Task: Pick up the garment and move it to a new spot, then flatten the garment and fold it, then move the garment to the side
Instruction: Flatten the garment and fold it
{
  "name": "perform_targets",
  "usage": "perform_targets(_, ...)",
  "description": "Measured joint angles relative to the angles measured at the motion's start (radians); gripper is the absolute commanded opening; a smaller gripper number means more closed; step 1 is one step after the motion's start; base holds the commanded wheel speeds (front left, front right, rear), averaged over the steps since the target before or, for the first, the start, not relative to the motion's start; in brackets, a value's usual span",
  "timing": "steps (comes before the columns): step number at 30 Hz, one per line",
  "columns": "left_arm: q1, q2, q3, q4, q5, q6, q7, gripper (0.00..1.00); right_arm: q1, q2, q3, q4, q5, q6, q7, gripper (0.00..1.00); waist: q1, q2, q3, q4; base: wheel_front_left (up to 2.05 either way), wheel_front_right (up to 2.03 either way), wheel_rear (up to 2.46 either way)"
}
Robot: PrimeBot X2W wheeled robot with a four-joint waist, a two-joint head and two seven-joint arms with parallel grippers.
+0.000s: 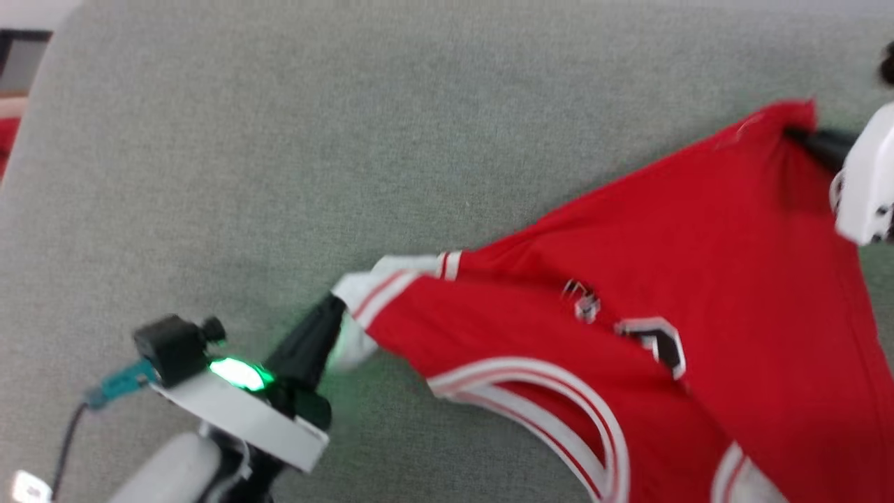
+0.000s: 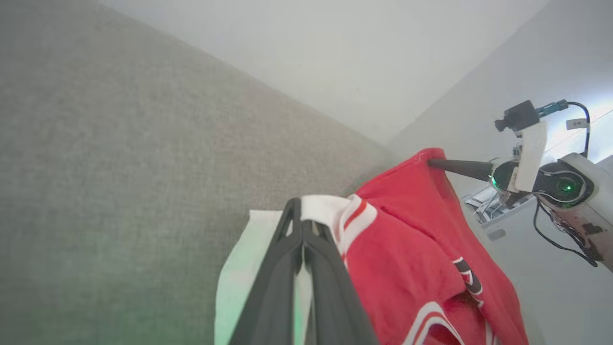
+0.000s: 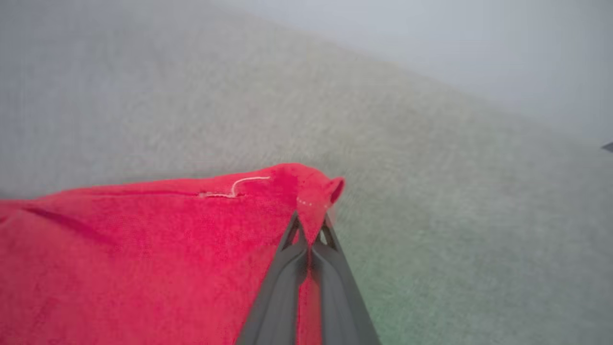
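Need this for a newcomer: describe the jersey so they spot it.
Over the grey surface, a red jersey stretches between the left gripper and right gripper. White striped trim and a black number set it apart from the red cloth far left.

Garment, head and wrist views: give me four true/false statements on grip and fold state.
1. The left gripper has its jaws shut on the white sleeve of the garment. True.
2. The right gripper hangs open, clear of the cloth. False: its jaws are shut on a red corner.
3. The garment is neatly folded. False: it is unfolded, stretched between both grippers.
4. A black, white-outlined number shows on the red cloth. True.
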Motion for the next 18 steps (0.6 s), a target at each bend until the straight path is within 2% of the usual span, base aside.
perform_targets(5,-0.119,0.021,0.035,0.026,0.003,0.000,0.007,0.00,-0.049,0.048,-0.123,0.112,-0.006,0.000,-0.128,0.00,0.0000,0.0000,-0.039,-0.013,0.00,0.00,0.00)
perform_targets(11,-0.429,0.017,0.098,0.120,-0.084,0.000,0.079,0.00,-0.199,0.116,-0.296,0.256,-0.038,0.000,-0.256,0.00,0.0000,0.0000,-0.043,-0.040,0.00,0.00,0.00)
perform_targets(14,-0.627,-0.002,0.129,0.229,-0.119,-0.002,0.127,0.00,-0.319,0.157,-0.370,0.331,-0.073,0.000,-0.317,0.00,0.0000,0.0000,-0.024,-0.053,0.00,0.00,0.00)
perform_targets(18,-0.902,-0.055,0.162,0.415,-0.143,-0.003,0.168,0.00,-0.492,0.201,-0.429,0.425,-0.137,0.000,-0.394,0.00,0.0000,0.0000,0.013,-0.072,0.00,0.00,0.00)
